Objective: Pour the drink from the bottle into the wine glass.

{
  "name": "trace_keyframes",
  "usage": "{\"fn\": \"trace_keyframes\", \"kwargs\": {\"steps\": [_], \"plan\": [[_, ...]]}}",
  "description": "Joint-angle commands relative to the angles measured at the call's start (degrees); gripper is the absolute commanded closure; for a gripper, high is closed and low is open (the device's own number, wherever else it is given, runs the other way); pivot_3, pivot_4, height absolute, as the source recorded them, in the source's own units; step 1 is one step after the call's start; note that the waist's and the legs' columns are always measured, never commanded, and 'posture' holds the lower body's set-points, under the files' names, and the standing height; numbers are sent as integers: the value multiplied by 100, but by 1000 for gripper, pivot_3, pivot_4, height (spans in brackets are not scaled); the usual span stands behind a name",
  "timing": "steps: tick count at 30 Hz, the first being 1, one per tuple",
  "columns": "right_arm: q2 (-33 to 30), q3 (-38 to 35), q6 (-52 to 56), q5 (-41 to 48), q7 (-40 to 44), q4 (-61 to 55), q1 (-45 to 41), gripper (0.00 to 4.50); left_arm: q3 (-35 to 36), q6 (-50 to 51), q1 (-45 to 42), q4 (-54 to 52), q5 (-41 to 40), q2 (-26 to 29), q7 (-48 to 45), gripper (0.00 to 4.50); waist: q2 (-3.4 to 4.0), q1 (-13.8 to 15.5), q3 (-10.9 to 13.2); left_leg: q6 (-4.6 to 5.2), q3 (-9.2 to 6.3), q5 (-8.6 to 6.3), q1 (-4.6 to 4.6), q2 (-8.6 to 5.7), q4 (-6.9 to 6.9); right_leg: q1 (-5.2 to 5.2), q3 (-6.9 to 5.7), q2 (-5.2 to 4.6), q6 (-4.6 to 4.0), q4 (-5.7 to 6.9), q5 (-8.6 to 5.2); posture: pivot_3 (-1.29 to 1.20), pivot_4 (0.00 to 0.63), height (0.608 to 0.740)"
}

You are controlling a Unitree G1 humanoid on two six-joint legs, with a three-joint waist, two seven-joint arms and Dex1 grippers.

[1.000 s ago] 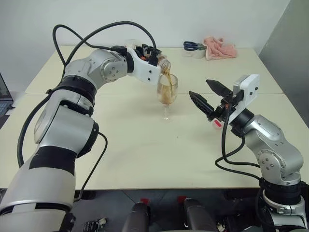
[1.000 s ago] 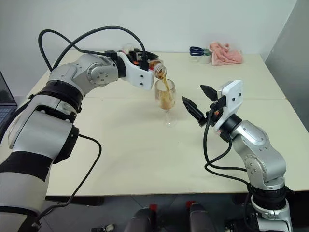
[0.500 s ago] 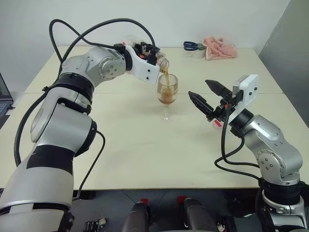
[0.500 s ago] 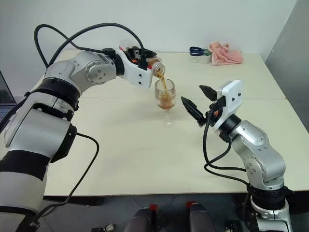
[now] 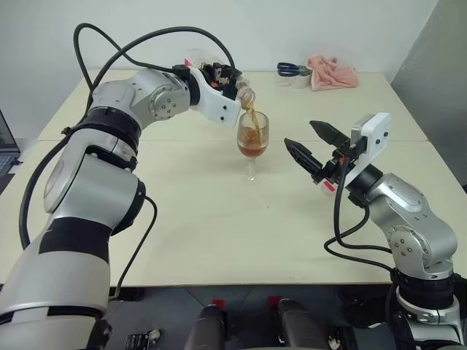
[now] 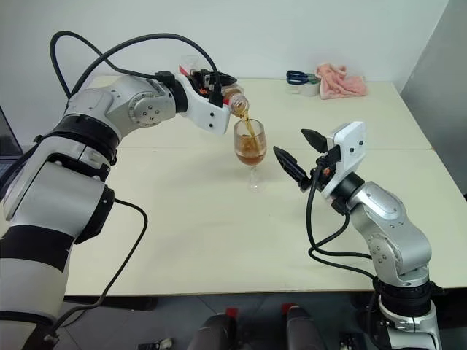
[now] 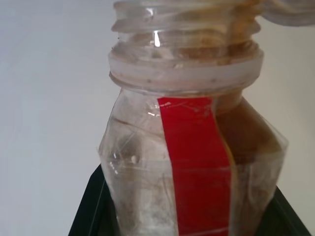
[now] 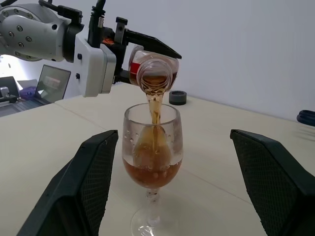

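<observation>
The wine glass [image 5: 252,138] stands upright mid-table, its bowl about a third full of amber drink [image 8: 152,172]. My left gripper [image 5: 228,79] is shut on the clear bottle [image 5: 244,93], which has a red label strip [image 7: 197,162]. The bottle is tipped mouth-down just above the rim, uncapped. A thin stream of drink [image 8: 155,110] runs from its mouth into the glass. My right gripper [image 5: 300,132] hovers open to the right of the glass, pointing at it. Its fingers [image 8: 93,182] frame the glass without touching it.
A pink cloth [image 5: 333,73] and blue-handled scissors [image 5: 292,69] lie at the table's far right. A dark tape roll [image 8: 177,97] sits behind the glass near the wall. A laptop [image 5: 6,142] shows at the left edge.
The left wrist has rolled a little and the bottle has tipped slightly further. The stream keeps running into the glass. The right arm has not moved.
</observation>
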Motion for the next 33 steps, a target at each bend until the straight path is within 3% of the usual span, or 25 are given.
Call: {"fn": "trace_keyframes", "kwargs": {"steps": [1, 15, 29, 33], "plan": [[25, -38, -122, 31, 12, -162, -88, 600, 28, 5, -318, -36, -14, 101, 151, 2794, 0, 0, 0, 0, 0, 0, 0, 0, 0, 0, 0, 0, 0, 0, 0, 0, 150, 740], [22, -87, -124, 24, 37, -157, -93, 600, 60, 74, -350, 21, -48, 73, 155, 2794, 0, 0, 0, 0, 0, 0, 0, 0, 0, 0, 0, 0, 0, 1, 0, 0, 150, 740], [20, -101, -140, 3, 39, -126, -126, 600, 1122, 410, -126, 36, -1537, -240, -1276, 2794, 0, -6, 0, 0, 1, 0, 0, 0, 2, 0, 0, -1, 0, 3, 0, 0, 150, 740], [31, -89, -137, 9, 43, -121, -136, 600, 1700, 694, -95, -43, -2297, -392, -1920, 2794, 0, -23, 0, 0, 1, 0, 1, 0, 3, 0, -1, 0, 0, 4, 0, 0, 150, 740]]}}
